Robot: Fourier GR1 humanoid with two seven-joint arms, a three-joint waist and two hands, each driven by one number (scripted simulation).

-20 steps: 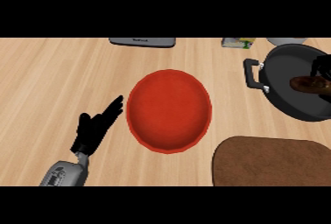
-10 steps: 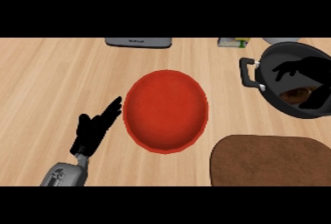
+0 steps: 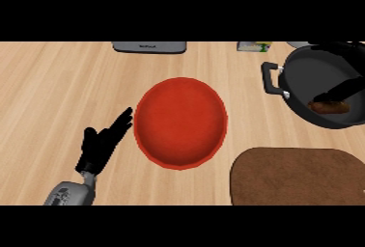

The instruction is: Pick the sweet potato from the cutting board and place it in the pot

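Note:
The brown sweet potato [image 3: 329,106] lies inside the black pot [image 3: 303,72] at the right edge, near the pot's lower wall. My right hand [image 3: 343,90] reaches over the pot from the right, its dark fingers stretched out just above the sweet potato and hard to separate from the black interior. The brown cutting board [image 3: 299,176] at the lower right has nothing on it. Left of the red plate, my left hand [image 3: 100,144] rests open, fingers pointing up and to the right.
A large red plate [image 3: 181,122] fills the middle of the wooden counter. A grey appliance [image 3: 149,47] and a small green-and-white item [image 3: 254,46] sit along the far edge. The pot's side handle [image 3: 271,79] juts toward the plate.
The right hand carried the sweet potato over the pot, spread its fingers and let it go; the sweet potato now lies lower in the pot. The left hand stayed still.

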